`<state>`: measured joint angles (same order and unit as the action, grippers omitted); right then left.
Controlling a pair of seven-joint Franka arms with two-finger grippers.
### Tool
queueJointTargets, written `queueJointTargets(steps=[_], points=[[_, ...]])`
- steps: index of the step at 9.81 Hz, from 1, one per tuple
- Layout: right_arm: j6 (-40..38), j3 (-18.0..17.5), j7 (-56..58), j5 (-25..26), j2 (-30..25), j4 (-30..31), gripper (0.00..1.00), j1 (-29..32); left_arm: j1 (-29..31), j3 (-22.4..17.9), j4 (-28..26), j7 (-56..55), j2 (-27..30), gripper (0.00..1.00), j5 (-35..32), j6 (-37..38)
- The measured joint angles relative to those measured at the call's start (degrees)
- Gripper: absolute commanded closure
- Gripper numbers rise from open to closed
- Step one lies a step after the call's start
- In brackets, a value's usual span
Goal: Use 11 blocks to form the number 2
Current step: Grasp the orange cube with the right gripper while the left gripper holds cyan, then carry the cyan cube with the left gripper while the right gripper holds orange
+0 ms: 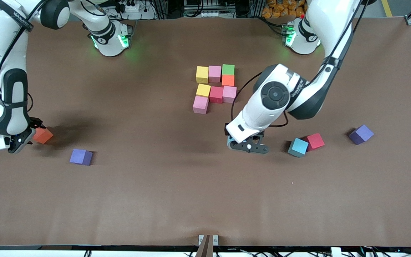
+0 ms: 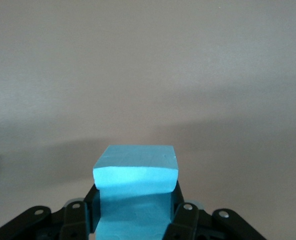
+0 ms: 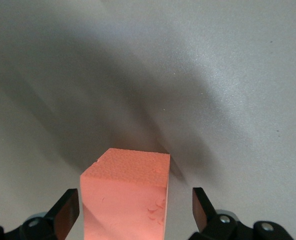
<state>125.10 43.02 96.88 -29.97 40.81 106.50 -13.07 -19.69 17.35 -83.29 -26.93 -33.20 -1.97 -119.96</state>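
Observation:
Several blocks lie packed together mid-table: yellow [image 1: 202, 74], pink [image 1: 214, 73], green [image 1: 228, 69], orange [image 1: 228, 80], yellow [image 1: 203, 90], crimson [image 1: 216, 94], pink [image 1: 229, 94] and pink [image 1: 200, 104]. My left gripper [image 1: 246, 144] [image 2: 135, 200] hangs over bare table, shut on a light blue block [image 2: 136, 167]. A loose orange block [image 1: 43, 135] [image 3: 125, 195] rests on the table toward the right arm's end. My right gripper [image 1: 30, 135] [image 3: 134, 197] is open, one finger on each side of it with gaps showing.
Another light blue block [image 1: 298, 147] touches a red block [image 1: 314, 141] toward the left arm's end, with a purple cube [image 1: 361, 134] beside them. A second purple cube [image 1: 81, 156] lies beside the loose orange block, nearer to the front camera.

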Motion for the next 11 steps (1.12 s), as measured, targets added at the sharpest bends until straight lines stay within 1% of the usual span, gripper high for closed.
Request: queueJointTargets(steps=[1,2,3,6,8,11], points=[[0.0,-0.01,-0.05,0.0,0.05,0.01,0.5,0.1,-0.27,0.0,0.33,0.0,-0.78,1.0,0.0,-0.16],[0.02,-0.19,-0.05,-0.04,0.12,0.04,0.79,0.52,-0.38,0.0,0.44,0.0,-1.22,1.0,0.0,-0.17],[-0.05,-0.32,-0.05,-0.06,0.02,-0.08,0.91,0.75,-0.53,-0.01,0.45,0.04,-1.7,1.0,0.0,-0.17],[-0.2,-0.64,-0.08,-0.06,-0.09,-0.51,0.92,0.67,-2.91,-0.08,0.46,0.27,-4.01,1.0,-1.02,-2.68],[-1.09,-1.52,-1.81,-0.11,-0.18,-2.44,0.93,-1.19,-3.99,-0.14,0.51,0.27,-4.61,1.0,-1.2,-3.58],[-9.32,-1.22,-4.24,-0.11,-0.54,-11.08,0.95,-2.48,-5.41,-0.25,0.52,0.26,-5.22,1.0,-1.26,-5.61]])
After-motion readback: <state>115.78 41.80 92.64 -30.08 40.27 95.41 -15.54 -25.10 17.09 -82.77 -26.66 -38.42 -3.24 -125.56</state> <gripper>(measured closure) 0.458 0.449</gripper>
